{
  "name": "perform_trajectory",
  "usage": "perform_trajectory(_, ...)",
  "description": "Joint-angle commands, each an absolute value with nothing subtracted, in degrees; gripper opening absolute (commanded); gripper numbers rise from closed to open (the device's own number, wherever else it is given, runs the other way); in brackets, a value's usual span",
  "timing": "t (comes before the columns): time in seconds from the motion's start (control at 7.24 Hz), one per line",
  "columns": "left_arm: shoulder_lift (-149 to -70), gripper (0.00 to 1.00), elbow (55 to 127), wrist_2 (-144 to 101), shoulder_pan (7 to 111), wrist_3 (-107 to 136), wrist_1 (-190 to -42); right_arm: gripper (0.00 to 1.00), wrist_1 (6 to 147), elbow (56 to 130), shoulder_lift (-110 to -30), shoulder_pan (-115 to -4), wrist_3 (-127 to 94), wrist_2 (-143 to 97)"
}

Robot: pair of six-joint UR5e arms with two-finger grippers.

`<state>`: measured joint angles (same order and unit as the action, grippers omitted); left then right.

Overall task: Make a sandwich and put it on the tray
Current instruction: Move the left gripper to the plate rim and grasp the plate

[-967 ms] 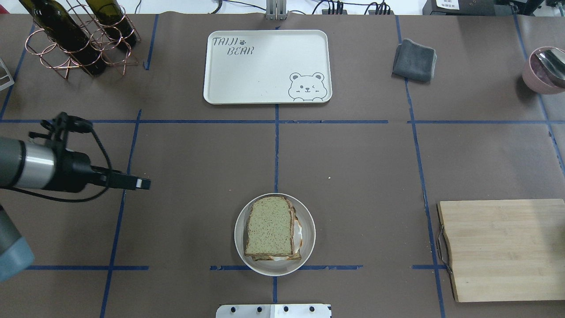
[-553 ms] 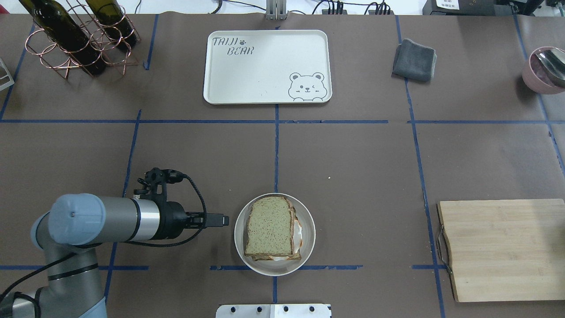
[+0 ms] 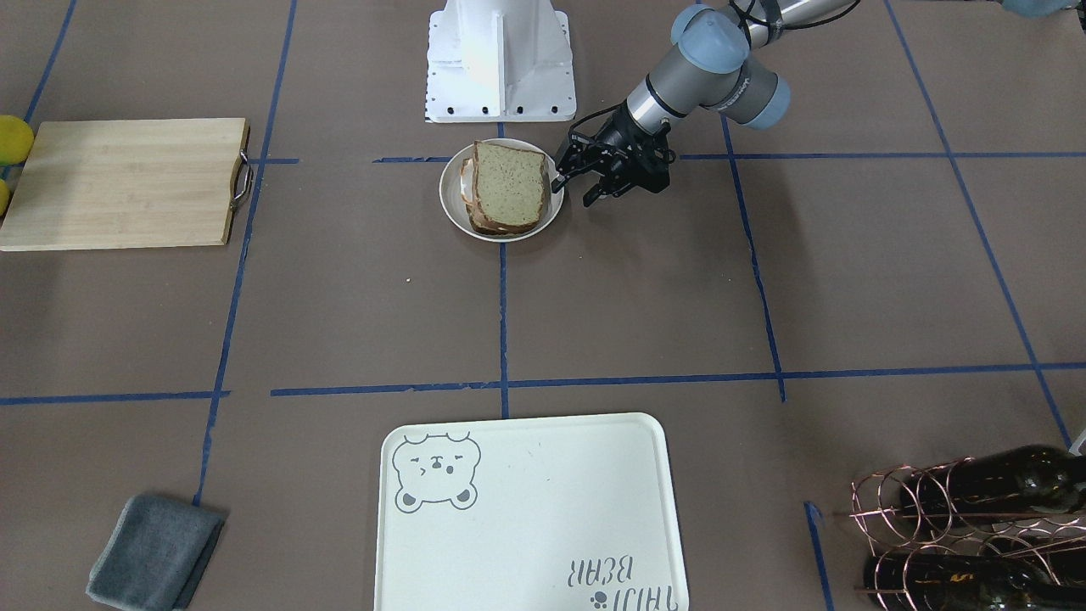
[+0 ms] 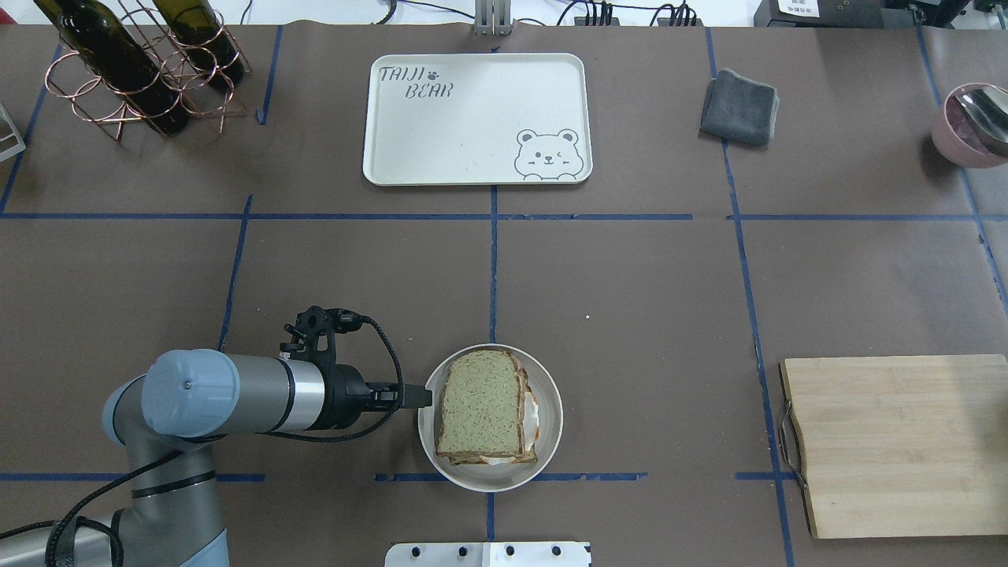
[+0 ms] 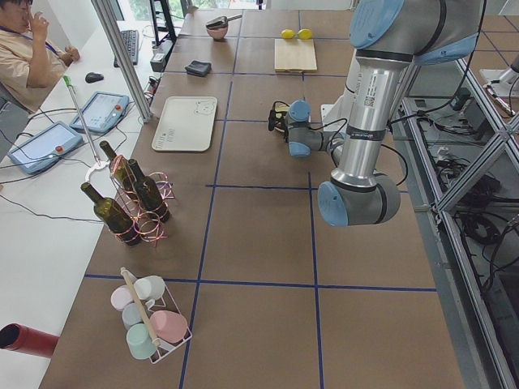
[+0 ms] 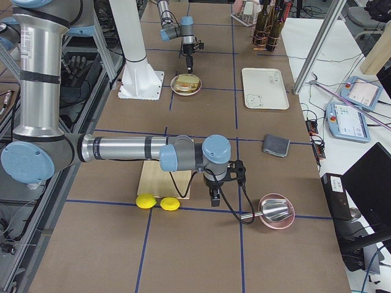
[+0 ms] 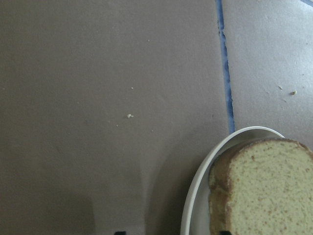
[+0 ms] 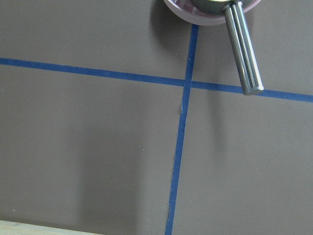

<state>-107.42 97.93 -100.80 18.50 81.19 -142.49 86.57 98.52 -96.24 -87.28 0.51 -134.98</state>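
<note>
Across the brown paper-covered tabletop [image 4: 630,315] with its blue tape lines, the large cream-white rectangular tray with the bear drawing [image 4: 472,110] lies bare at the far side, well apart from the food. The grey left arm [image 4: 236,394] has swung in within a few seconds from the table's left edge and now lies level beside the round white plate [image 4: 551,386], which sits near the robot's base on the centre line.

On that plate rests the sandwich of two speckled tan bread slices with dark crusts [image 4: 480,413], fried egg white peeking out at its right and near edges. Its longer side runs roughly from the robot toward the tray, the rounded crust end pointing tray-ward with a slight tilt.

The left pincer [image 4: 425,396] reaches the plate's left rim, its fingers spread apart and holding nothing. Assembly looks finished; the arrival suggests the carry to the tray is about to start.

The right pincer [image 6: 215,198] hangs far off near a pink bowl; whether it is apart or together cannot be told.
</note>
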Motion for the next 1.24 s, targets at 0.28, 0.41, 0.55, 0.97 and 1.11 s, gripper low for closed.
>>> perform_trajectory(0.28, -108.5, 0.20, 96.6, -100.8, 17.0, 81.2, -142.6, 1.00, 86.6, 98.4, -96.3, -87.2, 0.4, -134.9)
perform_trajectory(0.41, -108.5, 0.01, 96.6, -100.8, 16.7, 81.2, -142.6, 1.00, 86.6, 98.4, -96.3, -87.2, 0.4, -134.9)
perform_trajectory(0.55, -108.5, 0.00, 96.6, -100.7, 16.7, 81.2, -142.6, 1.00, 86.6, 98.4, -96.3, -87.3, 0.4, -134.9)
perform_trajectory(0.97, -108.5, 0.00, 97.6, -101.3, 16.7, 81.1, -142.4, 1.00, 86.6, 98.4, -96.3, -87.2, 0.4, -134.9)
perform_trajectory(1.11, -108.3, 0.00, 97.6, -103.0, 17.0, 81.0, -142.3, 1.00, 86.6, 98.4, -96.3, -87.2, 0.4, -134.9)
